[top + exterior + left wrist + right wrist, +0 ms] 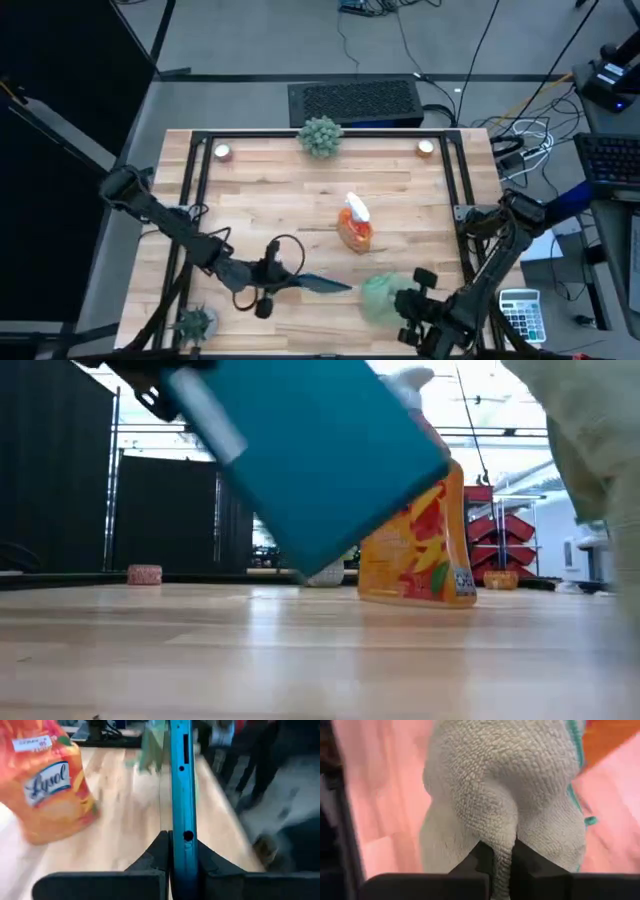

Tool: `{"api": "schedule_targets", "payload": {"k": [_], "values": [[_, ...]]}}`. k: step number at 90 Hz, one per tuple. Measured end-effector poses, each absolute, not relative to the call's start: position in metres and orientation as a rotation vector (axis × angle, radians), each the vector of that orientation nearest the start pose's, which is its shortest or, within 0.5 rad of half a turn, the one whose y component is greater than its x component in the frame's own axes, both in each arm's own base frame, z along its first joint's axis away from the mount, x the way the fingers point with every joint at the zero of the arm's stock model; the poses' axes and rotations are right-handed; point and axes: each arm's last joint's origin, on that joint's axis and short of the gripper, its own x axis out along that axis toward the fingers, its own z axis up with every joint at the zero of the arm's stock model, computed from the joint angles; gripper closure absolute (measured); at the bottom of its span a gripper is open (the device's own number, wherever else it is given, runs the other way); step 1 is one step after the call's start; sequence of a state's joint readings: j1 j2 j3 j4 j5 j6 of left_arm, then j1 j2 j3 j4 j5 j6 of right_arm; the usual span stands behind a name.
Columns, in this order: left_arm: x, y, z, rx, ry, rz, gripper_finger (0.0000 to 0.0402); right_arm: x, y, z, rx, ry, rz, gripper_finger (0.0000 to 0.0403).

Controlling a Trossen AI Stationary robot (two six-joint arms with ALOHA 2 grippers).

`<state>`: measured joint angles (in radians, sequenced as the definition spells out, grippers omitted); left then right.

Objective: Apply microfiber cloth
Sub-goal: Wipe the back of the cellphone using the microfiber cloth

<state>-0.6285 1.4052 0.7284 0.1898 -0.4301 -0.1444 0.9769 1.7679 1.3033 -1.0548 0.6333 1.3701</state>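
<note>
**Both grippers loaded: cloth right, tablet left**

Near edge of the table, high view: right gripper (pixel 405 303) sat at about 5 o'clock from table centre, fingers pinched tight on the soft pale sage-green microfiber cloth (pixel 380 293). Right wrist view showed a fold of the cloth (pixel 505 795) squeezed between the two dark fingers (pixel 480 857), rest of the fabric bunched beyond them, teal stitched edge on one side. Cloth looked raised off the light wooden slatted tabletop (pixel 280 190); contact could not be told.

Left gripper (pixel 272 275) was at roughly 7 o'clock, jaws clamped on the flat rectangular teal-backed tablet (pixel 320 285). Left wrist view had the tablet (pixel 182 795) edge-on between the fingers. Low view: tablet (pixel 320 450) tilted, clear of the wood. Cloth lay just at 3 o'clock of the tablet tip.

Further in, the orange plastic spray bottle with white trigger (pixel 354 225) stood upright near centre, at 12 o'clock of the cloth.

Far edge: small green bushy plant (pixel 320 135) at 12 o'clock.
</note>
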Motion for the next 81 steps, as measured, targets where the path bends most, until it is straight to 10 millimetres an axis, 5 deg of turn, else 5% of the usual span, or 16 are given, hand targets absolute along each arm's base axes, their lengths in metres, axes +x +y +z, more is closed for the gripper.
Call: {"api": "schedule_targets", "payload": {"k": [29, 57, 81], "values": [[0.225, -0.16, 0.192, 0.884, 0.57, -0.26, 0.0393, 0.2, 0.252, 0.216, 0.142, 0.863, -0.485, 0.0394], [0.222, -0.166, 0.171, 0.988, 0.665, -0.271, 0.0391, 0.211, 0.244, 0.214, 0.099, 0.85, -0.515, 0.0394], [0.223, -0.168, 0.159, 1.001, 0.707, -0.291, 0.0351, 0.218, 0.243, 0.213, 0.101, 0.849, -0.498, 0.0394]]}}
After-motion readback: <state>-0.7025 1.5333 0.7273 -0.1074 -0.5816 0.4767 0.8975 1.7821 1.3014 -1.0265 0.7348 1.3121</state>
